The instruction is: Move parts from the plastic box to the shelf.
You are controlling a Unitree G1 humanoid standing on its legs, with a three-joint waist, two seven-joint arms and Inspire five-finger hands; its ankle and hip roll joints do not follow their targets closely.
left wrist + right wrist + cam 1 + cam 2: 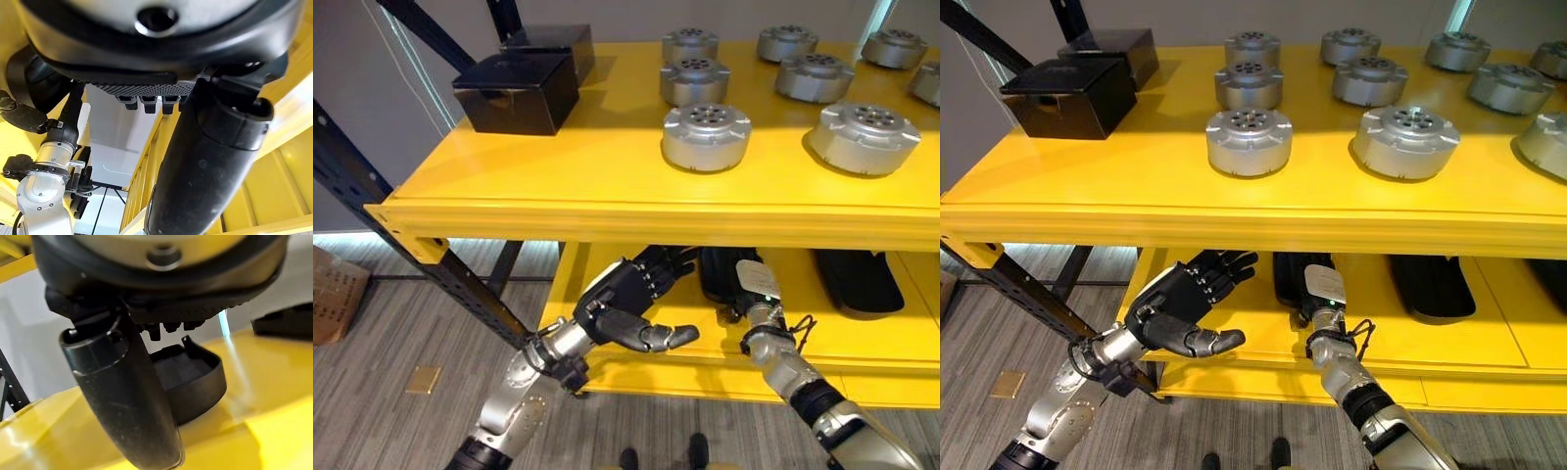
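The robot's dark left hand (626, 304) hangs just below the front edge of the top shelf, palm turned up, fingers straight and spread, thumb pointing sideways; it holds nothing. Beside it, the dark right hand (736, 279) reaches in over the lower yellow shelf board (862, 338). In its wrist view the thumb stands free and short fingertips point toward a black moulded tray (195, 382) on that lower board; it appears empty, and the fingers look relaxed rather than curled.

Above both hands runs the bright yellow metal top shelf (607, 186) on a dark blue steel frame (431, 264). Eight or so round silver metal parts (707, 137), squat discs with a ring of holes on top, stand on it in loose rows, apart from one another. Two glossy black boxes (517, 93) sit at the shelf's left end. More black moulded trays (860, 282) lie on the lower board.

Judging by this, many parts are already on the shelf. The plastic box is not visible, so how many parts remain cannot be told. Neither hand carries a part now.
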